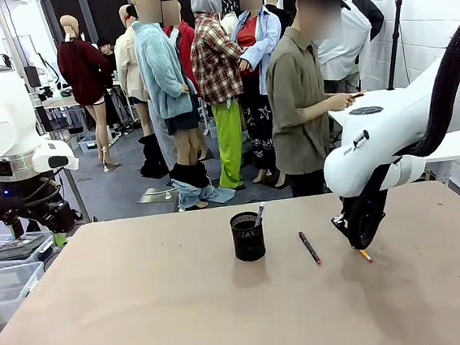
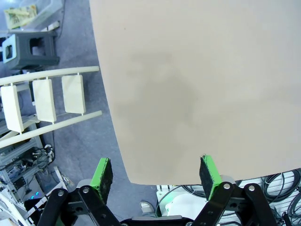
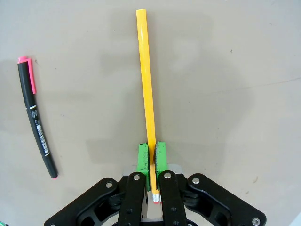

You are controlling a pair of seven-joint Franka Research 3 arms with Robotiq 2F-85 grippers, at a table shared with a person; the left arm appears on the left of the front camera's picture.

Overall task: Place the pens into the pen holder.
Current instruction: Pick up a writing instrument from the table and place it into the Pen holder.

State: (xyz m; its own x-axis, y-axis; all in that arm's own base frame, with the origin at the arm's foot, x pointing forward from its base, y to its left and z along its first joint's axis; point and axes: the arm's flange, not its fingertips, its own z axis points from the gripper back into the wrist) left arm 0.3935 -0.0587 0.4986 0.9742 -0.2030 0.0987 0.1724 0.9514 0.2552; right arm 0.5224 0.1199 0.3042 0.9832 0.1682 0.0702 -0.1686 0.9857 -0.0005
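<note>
I have the tan counter (image 1: pixel 187 323) in front of me, bare over most of its width. My right arm (image 1: pixel 390 137) comes in bulky from the right and bends down to the surface, hiding part of that side. The left arm (image 1: pixel 6 137) sits back off the left edge, above clear plastic bins (image 1: pixel 8 279). A person (image 1: pixel 304 100) stands just beyond the far edge. The left hand (image 2: pixel 155 173) hangs wide apart over the counter's edge, nothing between its green pads, with grey floor and a white rack (image 2: pixel 47 103) to one side. The pen holder (image 1: pixel 247 236) stands upright near the middle, a silver-white pen (image 1: pixel 259 214) leaning in it. The right hand (image 3: pixel 152 149) is pinched narrow on the yellow-orange pencil (image 3: pixel 146 84), gripping near its eraser end, the shaft running straight out low along the counter. The black pen (image 1: pixel 309 247) lies flat between the holder and the right hand, touching neither.
</note>
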